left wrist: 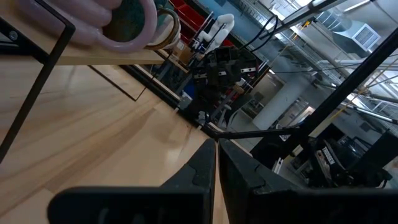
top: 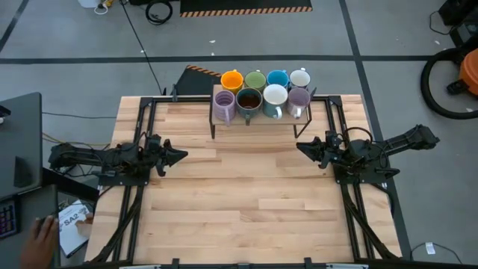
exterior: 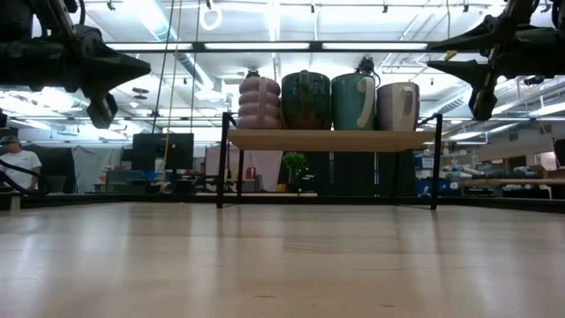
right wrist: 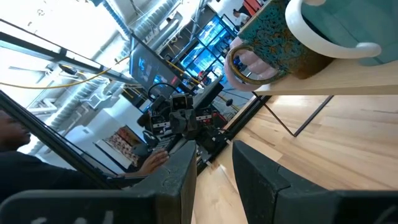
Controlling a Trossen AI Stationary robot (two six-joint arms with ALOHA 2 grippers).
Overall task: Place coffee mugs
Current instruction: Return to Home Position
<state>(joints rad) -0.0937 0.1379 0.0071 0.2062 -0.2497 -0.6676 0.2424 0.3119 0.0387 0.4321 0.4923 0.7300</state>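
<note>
Now all eight coffee mugs (top: 274,96) stand on the shelf (exterior: 327,140) at the far middle of the table (top: 246,194).
Far row, left to right: orange mug (top: 232,79), green mug (top: 255,79), blue mug (top: 278,78), white mug (top: 299,78). Near row: lilac mug (top: 224,104), dark brown mug (top: 249,99), teal mug (exterior: 353,101), second lilac mug (top: 299,99). The left gripper (top: 179,155) hovers over the table's left side, fingers together (a mere sliver between them). The right gripper (top: 301,147) hovers over the right side, fingers slightly apart.
</note>
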